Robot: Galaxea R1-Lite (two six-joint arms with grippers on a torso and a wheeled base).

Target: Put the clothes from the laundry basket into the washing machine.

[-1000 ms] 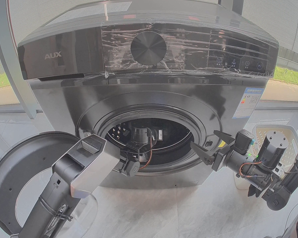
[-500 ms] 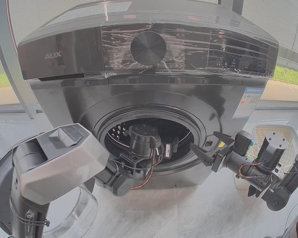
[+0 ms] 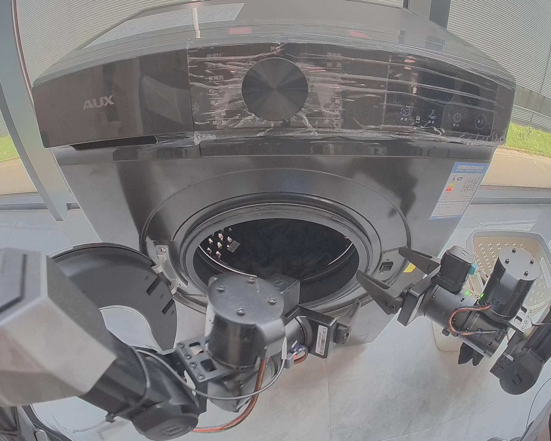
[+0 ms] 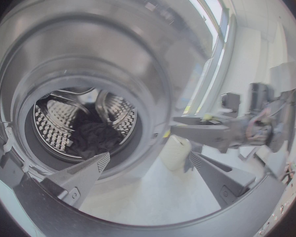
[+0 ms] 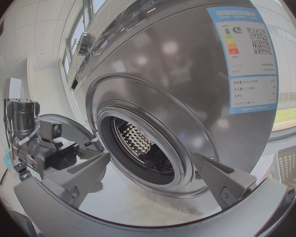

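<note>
- Washing machine [image 3: 275,173]: door open, dark clothes [image 4: 92,137] in drum; blue-framed energy label [image 5: 250,56] at the front's upper right corner.
- Left pincer [image 4: 148,157], right pincer [image 5: 148,157]: both wide, empty.

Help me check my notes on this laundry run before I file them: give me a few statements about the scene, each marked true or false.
1. The washing machine has its door shut. False: the door is swung open on the robot's left.
2. Dark clothes lie inside the drum. True.
3. The right gripper is shut on a garment. False: it is open and empty, just right of the opening.
4. The left gripper is open, empty and outside the drum. True.
5. The laundry basket stands on the floor at the robot's right, beside the machine. True.
</note>
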